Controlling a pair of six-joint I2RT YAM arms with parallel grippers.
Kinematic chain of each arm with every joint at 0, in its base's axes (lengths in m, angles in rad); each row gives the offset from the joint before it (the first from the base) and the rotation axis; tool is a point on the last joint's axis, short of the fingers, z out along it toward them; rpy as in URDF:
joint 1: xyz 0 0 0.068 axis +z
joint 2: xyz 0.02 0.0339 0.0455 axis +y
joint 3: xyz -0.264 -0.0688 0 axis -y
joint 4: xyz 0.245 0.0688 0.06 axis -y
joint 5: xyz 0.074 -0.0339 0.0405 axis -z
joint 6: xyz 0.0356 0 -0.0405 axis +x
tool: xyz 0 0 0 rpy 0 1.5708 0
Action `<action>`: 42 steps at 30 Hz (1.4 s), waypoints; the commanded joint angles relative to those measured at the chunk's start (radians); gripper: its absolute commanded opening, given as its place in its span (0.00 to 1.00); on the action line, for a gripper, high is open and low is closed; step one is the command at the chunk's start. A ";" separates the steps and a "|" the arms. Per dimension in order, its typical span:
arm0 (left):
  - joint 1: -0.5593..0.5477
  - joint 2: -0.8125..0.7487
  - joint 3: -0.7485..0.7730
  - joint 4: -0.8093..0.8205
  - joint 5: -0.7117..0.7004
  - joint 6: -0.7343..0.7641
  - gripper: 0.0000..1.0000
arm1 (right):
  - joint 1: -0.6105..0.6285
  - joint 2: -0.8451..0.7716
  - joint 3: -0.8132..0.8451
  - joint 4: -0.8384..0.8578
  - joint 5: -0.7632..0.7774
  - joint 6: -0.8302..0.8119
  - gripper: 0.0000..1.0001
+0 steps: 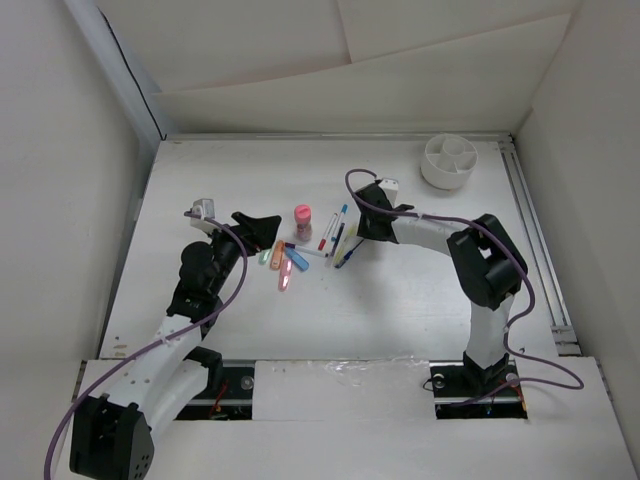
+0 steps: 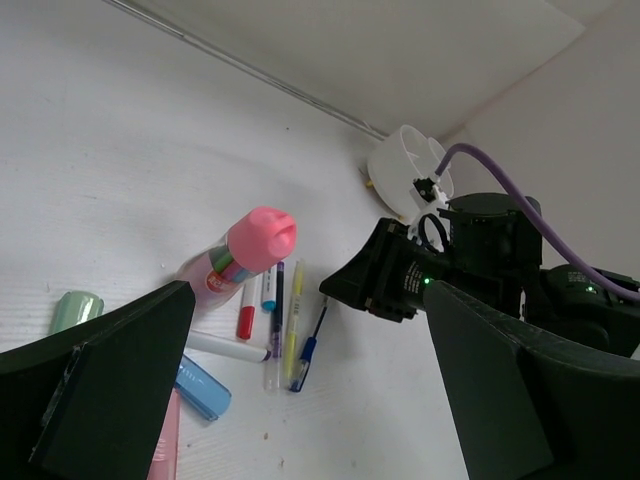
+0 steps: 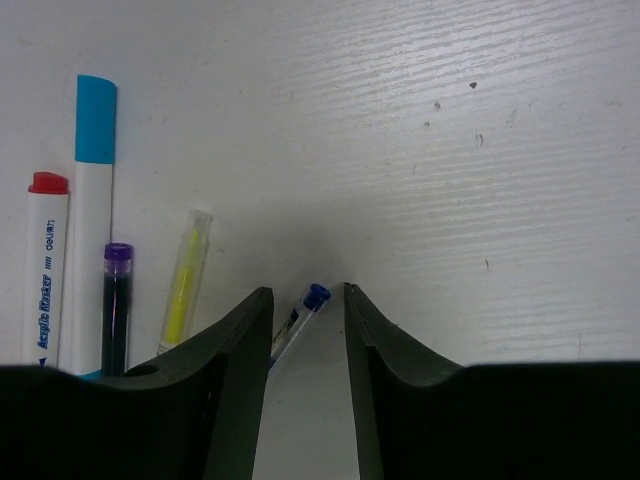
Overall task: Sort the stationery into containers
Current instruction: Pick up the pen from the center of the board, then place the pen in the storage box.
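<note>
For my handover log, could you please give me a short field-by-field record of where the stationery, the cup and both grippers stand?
divided cup: far right corner of the table, nothing seen inside
pink-capped bottle: upright, mid-table
highlighters: four, lying loose near the bottle
pens: lying together on the table, none sorted
right gripper: open, straddling the blue-capped pen
left gripper: open, holding nothing, facing the bottle

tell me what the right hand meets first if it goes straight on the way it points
Most likely the blue-capped pen, lying in the gap of the open right hand, then the table under it. Depth is unclear.
</note>
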 commanded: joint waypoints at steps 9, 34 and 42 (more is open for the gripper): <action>-0.001 -0.019 -0.004 0.057 0.016 -0.008 1.00 | -0.005 -0.003 0.011 -0.036 -0.037 0.027 0.21; -0.001 -0.019 -0.022 0.086 0.017 -0.028 1.00 | -0.221 -0.216 0.294 0.038 0.273 -0.162 0.00; -0.001 -0.001 -0.031 0.118 0.037 -0.046 1.00 | -0.394 0.042 0.694 0.084 0.441 -0.206 0.00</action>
